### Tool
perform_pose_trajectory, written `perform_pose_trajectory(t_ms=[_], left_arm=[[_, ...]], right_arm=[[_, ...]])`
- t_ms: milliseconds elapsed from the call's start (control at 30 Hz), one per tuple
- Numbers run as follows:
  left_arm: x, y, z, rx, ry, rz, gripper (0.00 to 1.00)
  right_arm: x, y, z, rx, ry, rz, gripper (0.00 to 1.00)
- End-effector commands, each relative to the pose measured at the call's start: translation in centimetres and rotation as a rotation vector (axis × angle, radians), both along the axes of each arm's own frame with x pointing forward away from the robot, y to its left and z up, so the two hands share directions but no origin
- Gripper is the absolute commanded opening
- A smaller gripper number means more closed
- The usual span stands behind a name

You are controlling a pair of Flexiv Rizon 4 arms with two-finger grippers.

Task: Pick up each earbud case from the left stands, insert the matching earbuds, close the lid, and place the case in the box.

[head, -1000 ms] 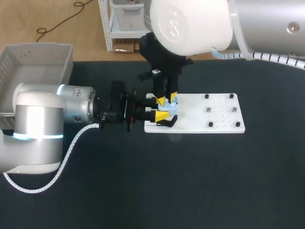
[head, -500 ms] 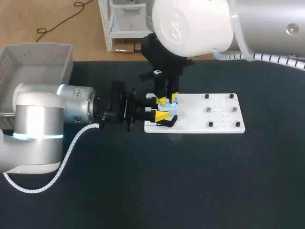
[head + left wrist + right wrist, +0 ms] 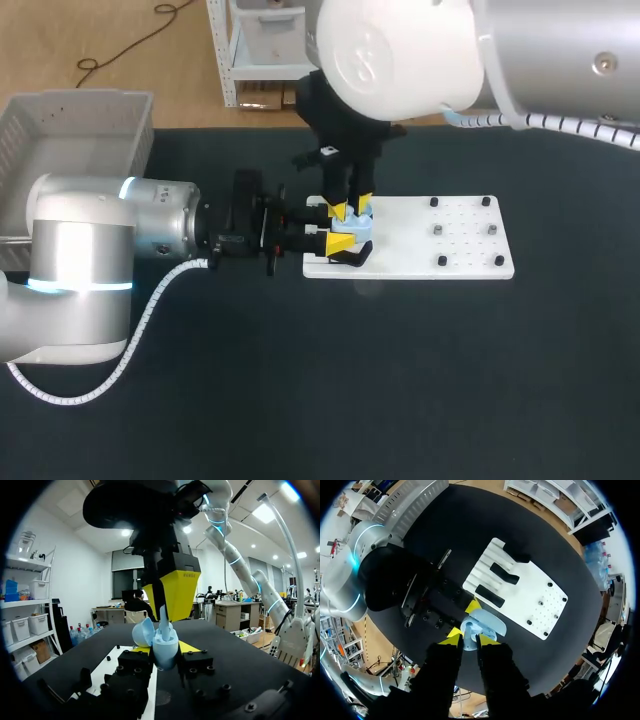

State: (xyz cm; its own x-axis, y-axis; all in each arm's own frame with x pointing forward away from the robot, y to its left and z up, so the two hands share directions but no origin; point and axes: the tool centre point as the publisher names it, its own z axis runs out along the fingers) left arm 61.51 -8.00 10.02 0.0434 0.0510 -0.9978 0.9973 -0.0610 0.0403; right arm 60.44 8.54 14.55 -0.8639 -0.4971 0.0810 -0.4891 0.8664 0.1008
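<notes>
My left gripper is shut on a light-blue earbud case, holding it upright over the left end of the white board. The case's lid stands open. My right gripper hangs straight above the case, shut on a pale earbud. The earbud's lower end sits at the case's opening. From the right wrist view the open case lies just ahead of the right fingertips, with the left arm behind it.
Black stands lie on the white board's left part, and small pegs dot its right part. A grey basket stands at the table's far left corner.
</notes>
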Motion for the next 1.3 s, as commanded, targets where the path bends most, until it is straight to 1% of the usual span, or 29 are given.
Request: perform_pose_trajectory(t_ms=[33, 767, 800, 833, 867, 900, 933, 967, 1100, 1200, 1300], left_arm=[[-0.2, 0.0, 0.0, -0.001, -0.003, 0.006, 0.0], [-0.2, 0.0, 0.0, -0.001, -0.003, 0.006, 0.0], [-0.2, 0.0, 0.0, -0.001, -0.003, 0.006, 0.0], [-0.2, 0.0, 0.0, -0.001, -0.003, 0.006, 0.0], [-0.2, 0.0, 0.0, -0.001, -0.003, 0.006, 0.0], [-0.2, 0.0, 0.0, -0.001, -0.003, 0.006, 0.0], [-0.2, 0.0, 0.0, -0.001, -0.003, 0.006, 0.0], [-0.2, 0.0, 0.0, -0.001, -0.003, 0.006, 0.0], [-0.2, 0.0, 0.0, -0.001, -0.003, 0.006, 0.0], [-0.2, 0.0, 0.0, -0.001, -0.003, 0.006, 0.0], [-0.2, 0.0, 0.0, -0.001, -0.003, 0.006, 0.0]], right_arm=[[0.1, 0.0, -0.2, 0.0, -0.003, -0.004, 0.0], [1.1, 0.3, -0.8, -0.009, 0.015, -0.005, 0.0], [1.1, 0.3, -0.9, -0.009, 0.016, -0.004, 0.1], [1.1, 0.3, -0.9, -0.01, 0.017, -0.003, 0.22], [1.1, 0.3, -0.8, -0.009, 0.017, -0.002, 0.42], [1.0, 0.3, -0.7, -0.009, 0.017, -0.001, 0.49], [0.9, 0.3, -0.5, -0.008, 0.016, 0.001, 0.64], [0.7, 0.3, -0.4, -0.008, 0.014, 0.003, 0.73], [0.1, 0.4, 0.3, -0.009, 0.007, 0.012, 0.87], [-0.3, 0.0, 1.2, 0.013, -0.008, 0.001, 0.91], [0.2, -1.0, 2.0, 0.037, -0.027, -0.054, 0.95]])
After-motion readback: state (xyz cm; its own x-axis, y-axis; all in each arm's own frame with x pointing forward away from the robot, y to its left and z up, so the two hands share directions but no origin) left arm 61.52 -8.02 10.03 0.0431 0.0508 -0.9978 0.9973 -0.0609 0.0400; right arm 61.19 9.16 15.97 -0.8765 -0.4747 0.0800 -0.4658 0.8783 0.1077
